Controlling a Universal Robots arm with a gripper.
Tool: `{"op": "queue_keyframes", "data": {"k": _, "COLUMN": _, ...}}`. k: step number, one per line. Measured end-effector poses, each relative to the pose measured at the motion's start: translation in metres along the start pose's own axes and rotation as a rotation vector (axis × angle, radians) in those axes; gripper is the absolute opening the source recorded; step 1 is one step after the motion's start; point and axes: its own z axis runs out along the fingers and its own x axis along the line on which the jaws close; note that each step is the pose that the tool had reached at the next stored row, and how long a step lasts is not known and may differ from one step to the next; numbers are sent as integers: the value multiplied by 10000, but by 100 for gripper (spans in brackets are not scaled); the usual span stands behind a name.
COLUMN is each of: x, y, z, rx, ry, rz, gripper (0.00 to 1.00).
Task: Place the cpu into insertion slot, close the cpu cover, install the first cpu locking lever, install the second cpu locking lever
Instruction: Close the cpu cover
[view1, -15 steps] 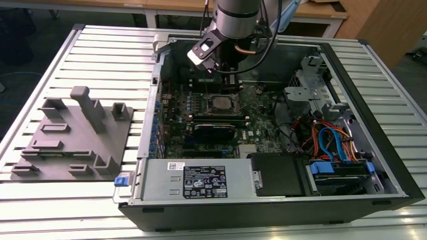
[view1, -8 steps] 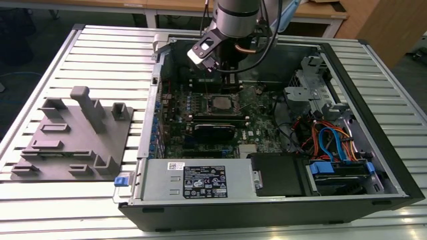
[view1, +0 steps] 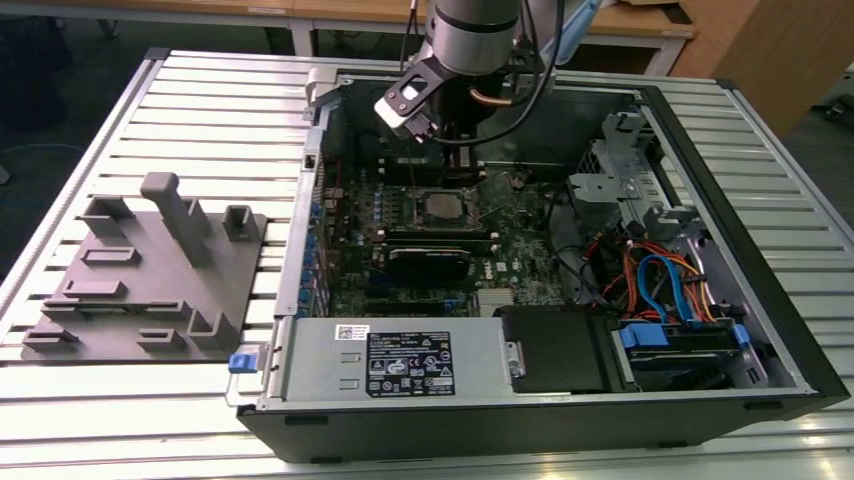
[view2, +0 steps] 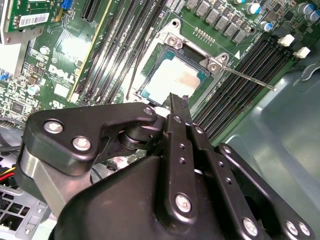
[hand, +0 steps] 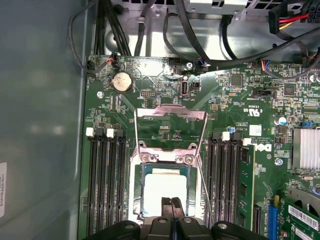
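The cpu (hand: 165, 186) lies flat in the insertion slot (hand: 134, 192), its pale metal top facing up; it also shows in the second wrist view (view2: 172, 82). The cpu cover (hand: 171, 114) is swung open and lies back on the green board, hinged at two screws. Two thin locking levers stand free, one on either side (hand: 136, 131) (hand: 206, 195); one lever (view2: 250, 80) sticks out past the socket. My gripper (hand: 171, 201) (view2: 178, 99) hangs just over the cpu's near edge, shut with nothing between its fingers. In the exterior view the arm hovers over the socket (view1: 445, 207).
Rows of black memory slots (hand: 105, 185) flank the socket. An expansion card (view1: 427, 262) sits just below it in the exterior view. The power supply (view1: 387, 365), drive cage with blue cables (view1: 667, 300) and case walls (view1: 320, 150) surround the board. A grey fixture (view1: 147, 270) stands outside, exterior view's left.
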Motion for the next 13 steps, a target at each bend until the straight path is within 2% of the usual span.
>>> {"op": "queue_keyframes", "data": {"k": 13, "x": 0, "y": 11, "z": -2, "rx": 0, "ry": -8, "rz": 0, "gripper": 10}}
